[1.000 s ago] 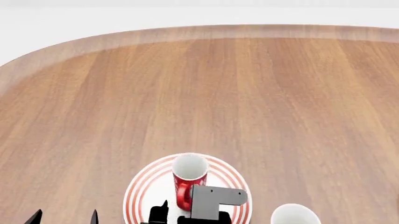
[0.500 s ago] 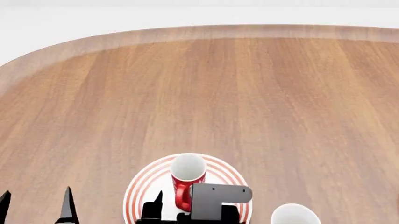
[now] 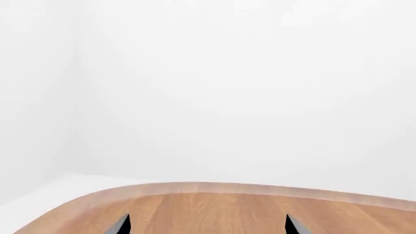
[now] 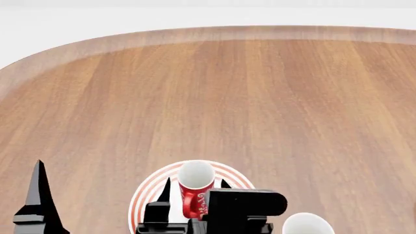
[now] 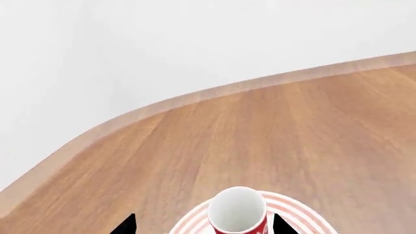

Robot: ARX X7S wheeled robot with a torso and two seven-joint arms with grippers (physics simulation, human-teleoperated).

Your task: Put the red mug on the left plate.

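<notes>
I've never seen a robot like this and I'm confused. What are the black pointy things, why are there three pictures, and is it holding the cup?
The black pointy things are the robot's fingers. It has two arms, each ending in a pincher called a gripper. One picture comes from a camera on its head, looking down at a wooden table. The other two come from cameras near each gripper. The right gripper has its fingers open on both sides of the red mug, which stands upright on the left plate with red rings. It isn't squeezing the mug. The left gripper is open, holds nothing and looks across bare table. A white mug peeks in at the edge.
</notes>
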